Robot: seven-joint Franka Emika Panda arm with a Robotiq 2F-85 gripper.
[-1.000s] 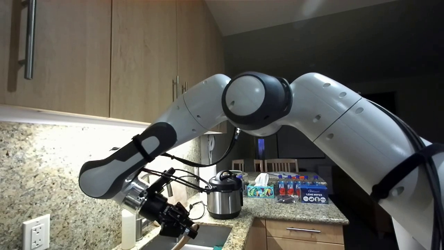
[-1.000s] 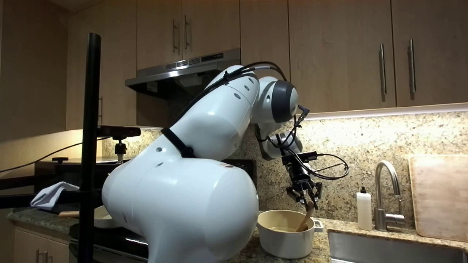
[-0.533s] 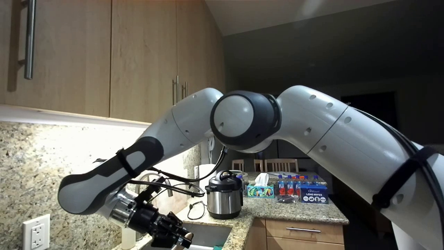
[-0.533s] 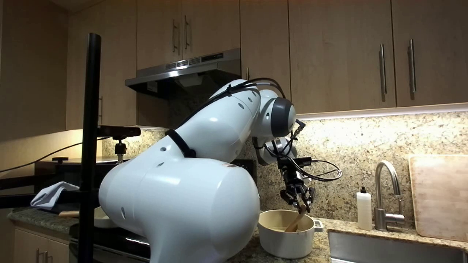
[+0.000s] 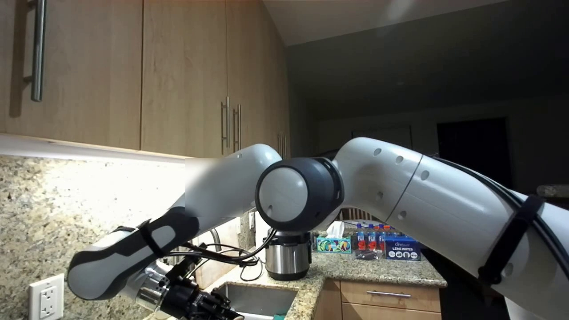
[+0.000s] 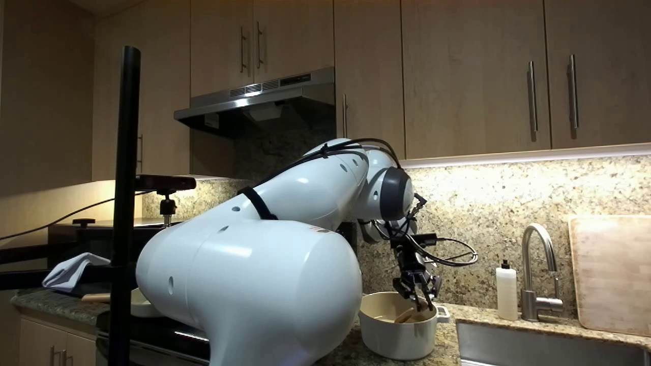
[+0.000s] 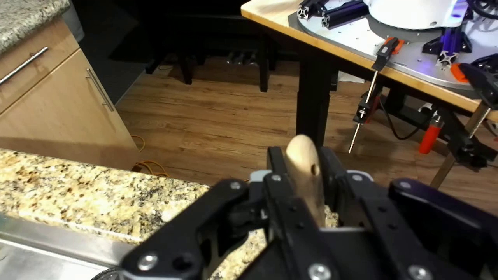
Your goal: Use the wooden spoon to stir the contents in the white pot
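Observation:
The white pot stands on the counter left of the sink in an exterior view, open on top, with a side handle at its right. My gripper is just above its right rim, fingers nearer level than upright, slanting down, shut on the handle of the wooden spoon. The spoon slants down to the left inside the pot; its lower end and the pot's contents are mostly hidden. In the wrist view the handle's rounded end with a hole sits between the fingers. In an exterior view the gripper is at the bottom edge; the pot is out of view there.
The sink, faucet, soap bottle and cutting board stand right of the pot. A steel pressure cooker, tissue box and several bottles stand farther along the counter. Cabinets hang above.
The arm and gripper have moved down toward the pot. The spoon has sunk lower into the pot, shifted left and leans more.

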